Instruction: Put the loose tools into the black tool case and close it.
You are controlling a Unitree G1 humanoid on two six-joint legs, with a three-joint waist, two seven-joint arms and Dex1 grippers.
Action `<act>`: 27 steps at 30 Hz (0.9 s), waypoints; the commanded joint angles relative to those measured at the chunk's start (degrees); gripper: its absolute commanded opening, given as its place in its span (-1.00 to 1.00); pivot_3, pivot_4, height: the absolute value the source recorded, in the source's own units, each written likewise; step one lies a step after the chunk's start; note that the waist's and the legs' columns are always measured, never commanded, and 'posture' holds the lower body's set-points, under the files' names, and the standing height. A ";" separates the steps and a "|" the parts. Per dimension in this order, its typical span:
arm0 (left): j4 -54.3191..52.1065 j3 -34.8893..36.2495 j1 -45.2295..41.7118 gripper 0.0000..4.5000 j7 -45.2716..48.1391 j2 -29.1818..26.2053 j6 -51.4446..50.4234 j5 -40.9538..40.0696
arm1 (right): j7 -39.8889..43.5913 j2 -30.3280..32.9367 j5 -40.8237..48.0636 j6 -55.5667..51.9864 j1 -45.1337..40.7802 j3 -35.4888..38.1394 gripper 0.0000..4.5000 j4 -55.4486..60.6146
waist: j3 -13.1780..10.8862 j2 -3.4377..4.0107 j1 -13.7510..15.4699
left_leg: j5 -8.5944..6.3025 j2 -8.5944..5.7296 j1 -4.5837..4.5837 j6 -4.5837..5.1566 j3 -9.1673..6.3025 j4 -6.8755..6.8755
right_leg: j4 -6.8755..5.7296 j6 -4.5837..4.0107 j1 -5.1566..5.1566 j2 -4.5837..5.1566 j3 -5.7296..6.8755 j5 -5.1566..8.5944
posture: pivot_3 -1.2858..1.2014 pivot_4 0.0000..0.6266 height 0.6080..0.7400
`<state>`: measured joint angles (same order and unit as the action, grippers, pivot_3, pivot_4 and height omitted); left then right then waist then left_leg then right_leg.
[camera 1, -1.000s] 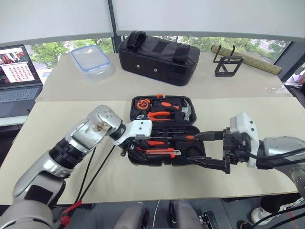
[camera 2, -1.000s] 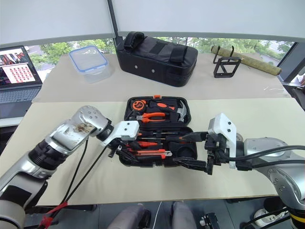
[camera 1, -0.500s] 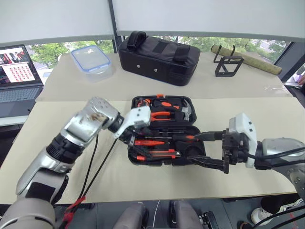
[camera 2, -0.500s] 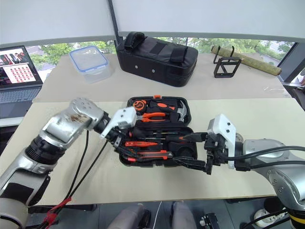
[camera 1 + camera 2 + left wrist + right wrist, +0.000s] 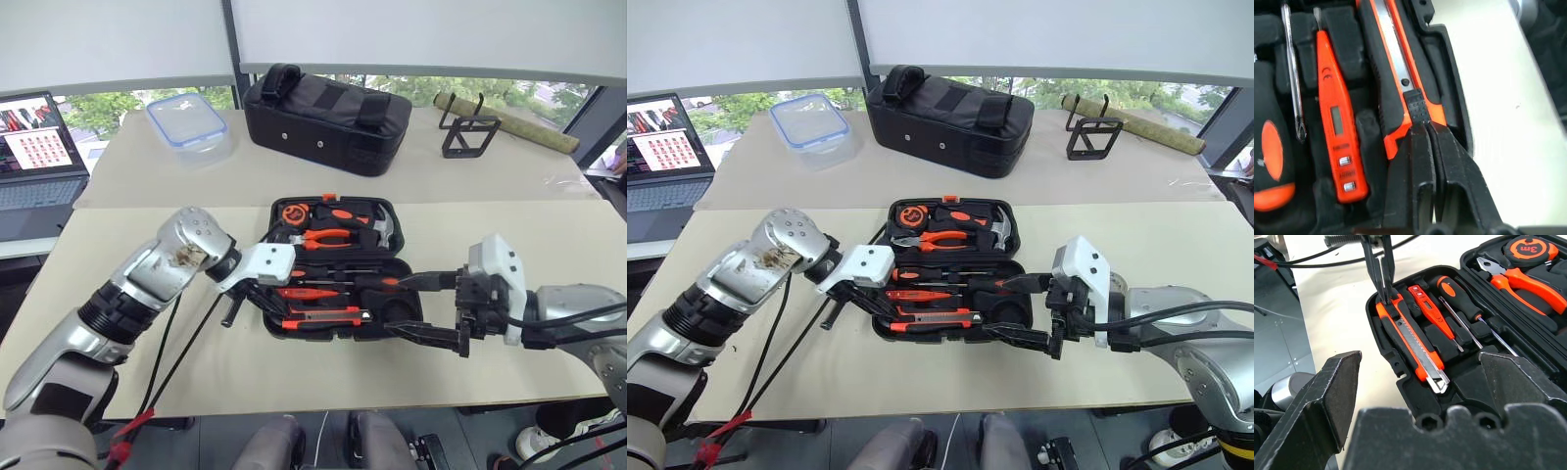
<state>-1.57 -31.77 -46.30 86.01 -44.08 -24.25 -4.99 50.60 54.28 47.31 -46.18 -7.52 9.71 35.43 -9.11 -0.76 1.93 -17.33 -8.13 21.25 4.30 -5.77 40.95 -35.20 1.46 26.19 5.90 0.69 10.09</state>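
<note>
The black tool case (image 5: 392, 257) lies open on the table. In its near half rest an orange-black utility knife (image 5: 1410, 335), a small orange screwdriver (image 5: 1334, 122) and a black-and-orange-handled screwdriver (image 5: 1454, 289). My left gripper (image 5: 1426, 128) is shut, its tips pressed against the knife's left end; from the head it shows at the case's near left corner (image 5: 266, 299). My right gripper (image 5: 428, 308) hangs open at the case's right end, its fingers (image 5: 1327, 396) wide apart with nothing between them.
The case's far half carries a tape measure (image 5: 292, 211), pliers (image 5: 328, 235) and a hammer (image 5: 387, 227). Behind stand a black fabric bag (image 5: 326, 117), a clear blue-rimmed container (image 5: 188, 125), a laptop (image 5: 34, 152) and a black wire stand (image 5: 468, 132).
My left gripper has closed and shifted from above the case's left part to the knife's left end. The right arm has kept still.
</note>
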 commanded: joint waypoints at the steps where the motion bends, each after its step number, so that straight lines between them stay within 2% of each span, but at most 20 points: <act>1: 1.84 -2.09 2.14 -0.98 -2.47 2.00 2.34 4.10 | -0.15 -0.30 0.34 0.95 -0.11 1.22 1.00 1.02 | 0.02 0.01 0.18 | 0.00 0.01 0.00 0.00 -0.01 0.00 | 0.00 0.00 0.00 -0.01 0.00 0.00 | 0.03 -0.52 0.64; 8: 2.34 0.93 1.71 -0.98 -2.31 2.77 2.34 3.85 | -0.43 -0.05 1.31 0.40 0.26 2.16 1.00 1.55 | 0.10 0.06 0.46 | 0.00 0.00 -0.06 0.01 -0.01 0.00 | -0.03 0.00 -0.05 -0.01 0.00 0.00 | 0.03 -0.52 0.64; 11: -0.21 4.66 -0.17 -0.98 0.54 3.57 -0.45 -1.82 | -0.27 0.07 1.12 0.61 0.74 2.39 1.00 1.40 | 0.09 0.05 0.37 | 0.00 0.01 -0.04 0.01 -0.01 0.00 | -0.05 0.00 0.00 -0.03 0.00 0.00 | 0.03 -0.52 0.64; 15: -0.84 4.80 -2.74 -0.98 0.09 8.24 -1.75 -4.15 | -0.35 -0.14 0.60 0.90 0.25 1.65 1.00 0.87 | 0.08 0.03 0.57 | 0.00 0.00 0.02 0.01 -0.02 0.05 | -0.06 0.00 0.03 -0.04 0.04 0.00 | 0.03 -0.52 0.64; 20: 3.95 -1.21 -3.45 -0.98 -1.72 12.49 4.79 2.57 | -0.69 -0.31 0.63 0.74 -0.34 1.38 1.00 0.85 | 0.08 0.03 0.27 | 0.00 0.01 0.02 0.01 -0.01 0.06 | -0.04 0.01 0.00 -0.01 0.02 0.00 | 0.03 -0.52 0.64; 24: 10.02 -7.08 -3.20 -0.98 -6.83 14.81 15.43 11.98 | -1.11 -0.39 0.69 0.56 0.10 1.60 1.00 1.23 | 0.08 0.03 0.26 | 0.00 0.02 0.01 0.01 0.00 0.04 | -0.04 0.00 0.01 -0.02 0.00 0.00 | 0.03 -0.52 0.64; 27: 11.12 -7.34 -2.22 -0.98 -7.76 17.45 14.84 12.43 | -1.86 -0.48 0.92 0.21 0.81 2.08 1.00 1.81 | 0.17 0.11 1.01 | 0.00 -0.01 -0.05 0.02 -0.01 0.06 | 0.00 0.01 -0.12 0.05 0.01 0.00 | 0.03 -0.52 0.64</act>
<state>7.26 -37.01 -49.74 80.54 -27.84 -8.95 4.61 49.42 53.99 47.50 -46.19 -6.92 10.05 35.48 -8.94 -0.64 2.94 -17.32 -8.17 21.17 4.36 -5.79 41.03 -35.18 1.49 26.02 6.01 0.72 10.07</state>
